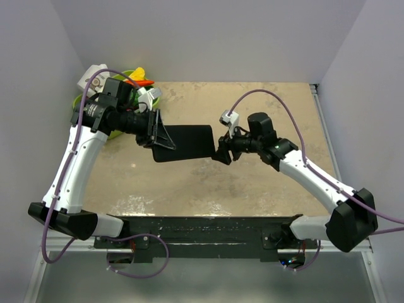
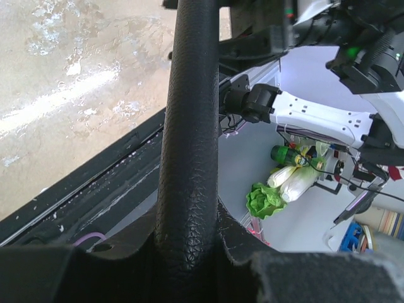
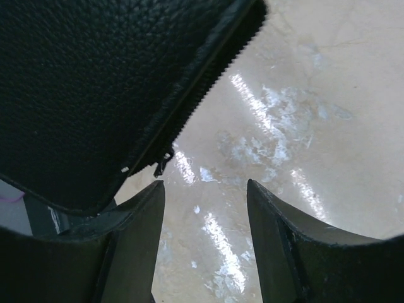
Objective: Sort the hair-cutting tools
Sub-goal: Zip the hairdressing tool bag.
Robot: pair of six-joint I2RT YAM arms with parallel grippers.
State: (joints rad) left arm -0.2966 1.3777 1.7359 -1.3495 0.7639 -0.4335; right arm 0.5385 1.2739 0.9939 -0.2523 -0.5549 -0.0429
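Nearest me, the right pincer [image 3: 205, 186] stands partly open and grips nothing, its tips just beside the zip corner of the black case [image 3: 95, 82]. Further back, the left pincer [image 1: 161, 136] is clenched on the case's other end, holding it above the table [image 1: 252, 189]. Where the scissors and comb are, I cannot tell.

Nothing legible in the room from any angle — no word, brand or number can be read. The black case [image 1: 189, 142] shows only grained leather and a zipper. A white box [image 1: 94, 76] at the table's [image 1: 265, 189] far left corner carries a round grey mark, too small to make out.
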